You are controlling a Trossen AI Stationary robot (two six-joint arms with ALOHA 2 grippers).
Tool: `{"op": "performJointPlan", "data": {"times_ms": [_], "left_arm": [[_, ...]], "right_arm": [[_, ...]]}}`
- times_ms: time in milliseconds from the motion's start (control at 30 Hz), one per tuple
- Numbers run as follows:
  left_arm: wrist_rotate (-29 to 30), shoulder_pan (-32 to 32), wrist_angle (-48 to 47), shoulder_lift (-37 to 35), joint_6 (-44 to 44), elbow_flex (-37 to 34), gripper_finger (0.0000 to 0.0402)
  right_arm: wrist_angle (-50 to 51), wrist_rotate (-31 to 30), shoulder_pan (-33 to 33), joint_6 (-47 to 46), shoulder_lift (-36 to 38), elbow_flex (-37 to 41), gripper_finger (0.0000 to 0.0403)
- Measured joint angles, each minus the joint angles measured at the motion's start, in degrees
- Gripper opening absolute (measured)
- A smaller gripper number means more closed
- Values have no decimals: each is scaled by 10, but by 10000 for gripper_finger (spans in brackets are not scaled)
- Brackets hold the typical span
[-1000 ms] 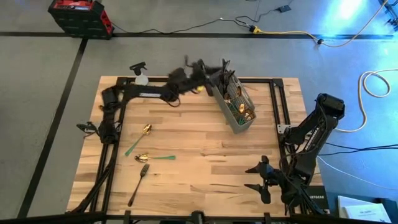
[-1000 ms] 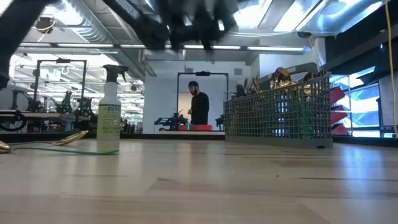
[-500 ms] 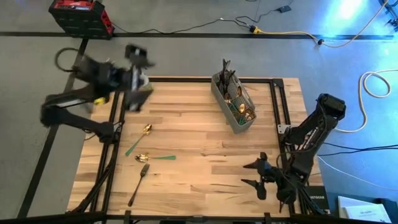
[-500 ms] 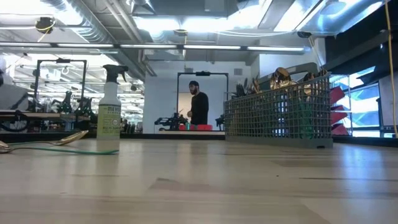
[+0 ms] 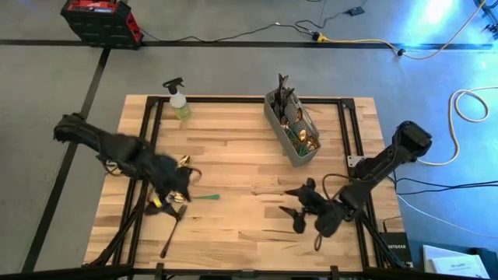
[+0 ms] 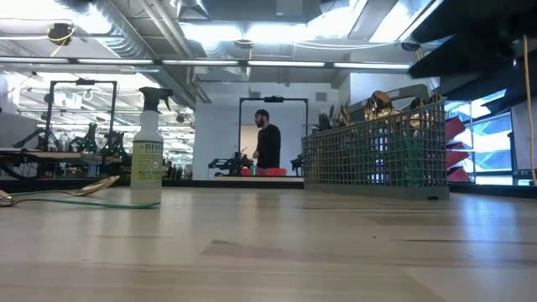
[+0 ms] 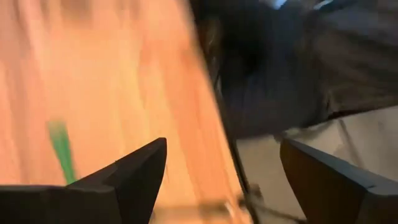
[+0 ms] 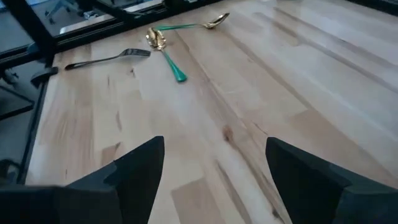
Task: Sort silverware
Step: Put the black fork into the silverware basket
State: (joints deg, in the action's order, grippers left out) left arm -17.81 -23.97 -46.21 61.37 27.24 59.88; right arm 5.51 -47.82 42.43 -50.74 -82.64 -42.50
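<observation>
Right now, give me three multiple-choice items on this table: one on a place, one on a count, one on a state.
1. Where does the grey mesh cutlery caddy stand?
A. near the far right of the wooden table
B. on the front left corner
C. on the floor

2. How many loose utensils show in the right wrist view?
A. one
B. three
C. six

3. The right end effector is:
A. shut on a fork
B. open, holding nothing
C. inside the caddy

Answers: 1 A, high view shows it there. 2 B, a dark fork and two green-handled gold spoons. 3 B, fingers apart over bare wood.

Left gripper [image 5: 173,189] hovers over the loose silverware [image 5: 173,225] (blurred). Right gripper [image 5: 299,210] spread wide near the caddy [image 5: 291,124].
</observation>
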Motion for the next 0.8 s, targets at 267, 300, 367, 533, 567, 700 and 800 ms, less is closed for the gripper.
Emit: {"op": "performJointPlan", "data": {"times_ms": [267, 300, 367, 533, 567, 700, 800], "left_arm": [[111, -160, 59, 0, 468, -189, 299], [151, -182, 76, 0, 531, -210, 299], [232, -226, 127, 0, 628, -245, 299], [404, -311, 202, 32, 778, -278, 298], [401, -322, 206, 45, 794, -277, 297], [397, -360, 251, 110, 860, -277, 296], [396, -379, 258, 172, 902, -263, 296]], "right_arm": [[-62, 54, -40, 0, -57, 0, 266], [-68, 52, -40, 0, -64, 0, 266], [-81, 43, -40, 0, -77, 0, 266], [-89, 40, -43, 0, -95, 0, 266], [-90, 38, -44, 0, -98, 0, 266], [-88, 38, -51, 2, -103, 0, 266], [-86, 34, -58, 6, -103, 0, 266]]}}
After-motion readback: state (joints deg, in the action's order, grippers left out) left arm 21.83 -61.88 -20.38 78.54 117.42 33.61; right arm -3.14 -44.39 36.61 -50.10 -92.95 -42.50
